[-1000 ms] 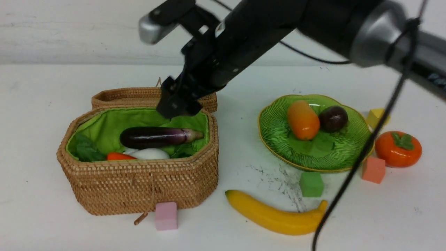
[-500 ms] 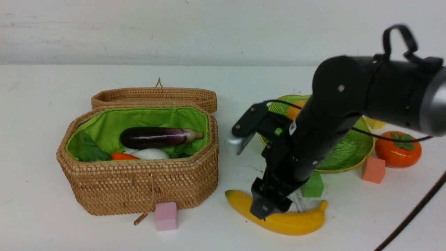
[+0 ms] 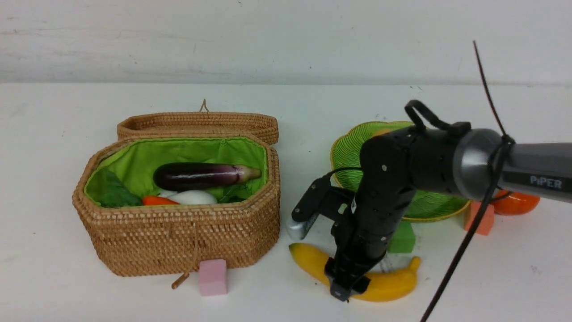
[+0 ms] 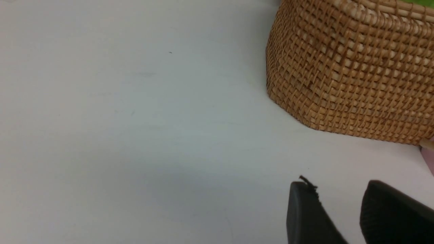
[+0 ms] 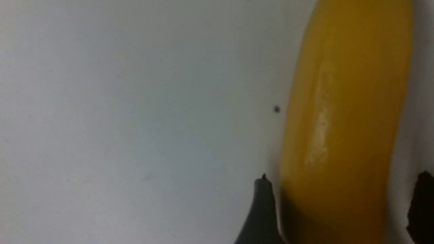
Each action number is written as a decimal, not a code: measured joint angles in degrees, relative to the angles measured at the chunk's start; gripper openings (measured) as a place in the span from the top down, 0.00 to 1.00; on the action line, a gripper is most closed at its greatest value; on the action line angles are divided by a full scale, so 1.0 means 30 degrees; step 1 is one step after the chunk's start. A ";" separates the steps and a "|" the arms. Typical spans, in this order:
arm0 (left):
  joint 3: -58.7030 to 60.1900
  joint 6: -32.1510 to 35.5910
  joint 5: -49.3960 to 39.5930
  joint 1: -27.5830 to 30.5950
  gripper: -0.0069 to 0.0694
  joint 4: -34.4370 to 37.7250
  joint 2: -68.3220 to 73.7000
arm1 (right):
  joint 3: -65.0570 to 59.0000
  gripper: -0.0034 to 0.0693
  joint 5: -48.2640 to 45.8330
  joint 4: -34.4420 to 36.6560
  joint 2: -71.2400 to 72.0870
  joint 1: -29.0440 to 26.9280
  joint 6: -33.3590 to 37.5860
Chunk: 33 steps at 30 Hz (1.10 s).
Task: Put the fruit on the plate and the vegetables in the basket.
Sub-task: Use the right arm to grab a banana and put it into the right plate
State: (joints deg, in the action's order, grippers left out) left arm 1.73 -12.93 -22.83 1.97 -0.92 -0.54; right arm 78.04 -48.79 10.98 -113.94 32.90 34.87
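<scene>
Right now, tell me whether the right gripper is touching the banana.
Cannot tell. In the right wrist view the right gripper straddles the banana, one fingertip right at its edge, the other showing a sliver of table between; no clear contact or gap.

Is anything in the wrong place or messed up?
The banana and persimmon still lie on the table, not the plate. Dark scuffs mark the table near the plate. Nothing looks spilled or broken.

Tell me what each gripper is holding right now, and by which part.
Nothing is held yet. The right gripper straddles the banana near its middle, fingers not visibly clamped; the left gripper is empty.
</scene>
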 joint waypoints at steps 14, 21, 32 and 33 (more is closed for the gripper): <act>0.0000 0.0000 0.0000 0.0000 0.60 0.0000 0.0000 | 0.7831 0.51 -0.2787 0.2936 0.0641 -0.2445 -0.9508; 0.0000 0.0000 0.0000 0.0000 0.60 0.0000 0.0000 | 0.8185 0.51 -0.0400 0.2297 0.0255 -0.4766 -1.3503; 0.0000 0.0000 0.0000 0.0000 0.60 0.0000 0.0000 | 0.8202 0.51 0.2924 0.3206 -0.3398 -0.5165 -1.5209; 0.0000 0.0000 0.0000 0.0000 0.60 0.0000 0.0000 | 0.8202 0.51 0.2978 0.3205 -0.3557 -0.5165 -1.5209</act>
State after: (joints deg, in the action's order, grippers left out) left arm 1.73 -12.93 -22.83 1.97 -0.92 -0.54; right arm 102.64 -39.86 20.59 -124.61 17.41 -10.75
